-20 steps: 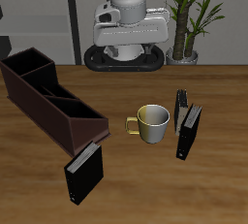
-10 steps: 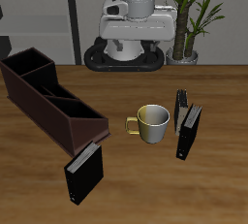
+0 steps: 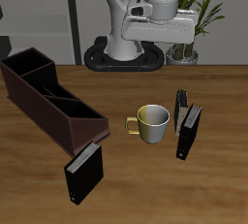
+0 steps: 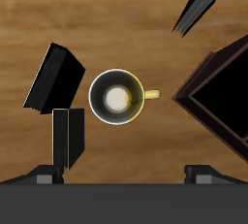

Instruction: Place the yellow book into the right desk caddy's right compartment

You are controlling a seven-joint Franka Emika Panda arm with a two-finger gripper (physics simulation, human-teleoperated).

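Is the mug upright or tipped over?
Upright: the mug stands on its base with its open mouth facing up, and the wrist view looks straight into it.

One caddy, one mug, three books on the surface [image 3: 223, 194]

We count a single long, low, dark maroon-brown open-topped desk caddy [image 3: 48, 105]; it is split into several cells, though we cannot give their exact number from these angles. We count one pale yellow-cream ceramic mug [image 3: 153, 122] with one handle. We count three thin upright books, all looking dark from here: the front book [image 3: 83, 173] near the caddy's end, the nearer mug-side book [image 3: 189, 131], and the farther mug-side book [image 3: 180, 102] just behind it. Beyond the surface we count one green potted plant [image 3: 197, 10].
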